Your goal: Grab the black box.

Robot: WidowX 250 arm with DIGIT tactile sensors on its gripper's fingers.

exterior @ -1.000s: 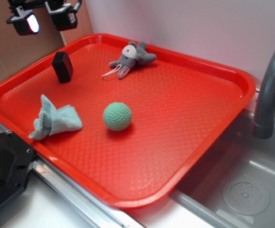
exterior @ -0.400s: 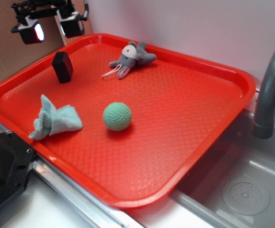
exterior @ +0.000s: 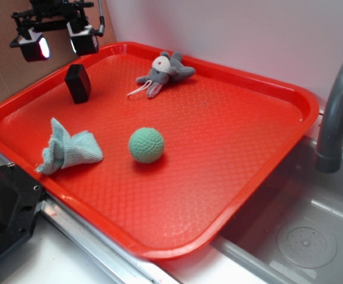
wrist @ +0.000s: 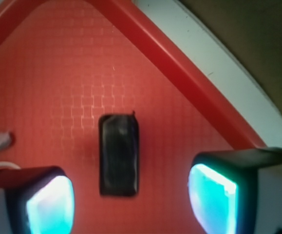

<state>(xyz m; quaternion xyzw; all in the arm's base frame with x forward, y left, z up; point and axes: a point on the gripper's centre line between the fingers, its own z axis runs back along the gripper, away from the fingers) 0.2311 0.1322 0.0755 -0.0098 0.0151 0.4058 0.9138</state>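
Red plastic fills most of the scene: a textured tray (exterior: 230, 148) sits beside a steel sink (exterior: 313, 236), whose grey faucet (exterior: 337, 112) curves up at the right edge. At the near left corner, part of a large black device with screws (exterior: 2, 207) juts into view. Just beyond it on the tray lies a crumpled pale blue cloth (exterior: 67, 152), with a green ball (exterior: 146, 145) to its right. Farther back, near the tray's far left rim, the black box (exterior: 77, 83) stands on end, well apart from a small grey plush mouse (exterior: 162, 73) at the far edge.

Above the box, the gripper (exterior: 55, 43) hangs in the air, its fingers spread wide and holding nothing. Over the past second it has drifted right and then back a little to the left, while descending a little, so it now sits roughly over the box but high above it. The wrist view confirms the alignment: the black box (wrist: 119, 154) shows between the two glowing pads (wrist: 212, 195), slightly left of centre, with red tray visible on both sides of it.

That suggests the approach is nearly lined up and the grab itself has not yet begun. What remains, by this reading, is a straight drop so the fingers straddle the box's narrow sides, then a squeeze. The raised rim close behind leaves the far finger little room.
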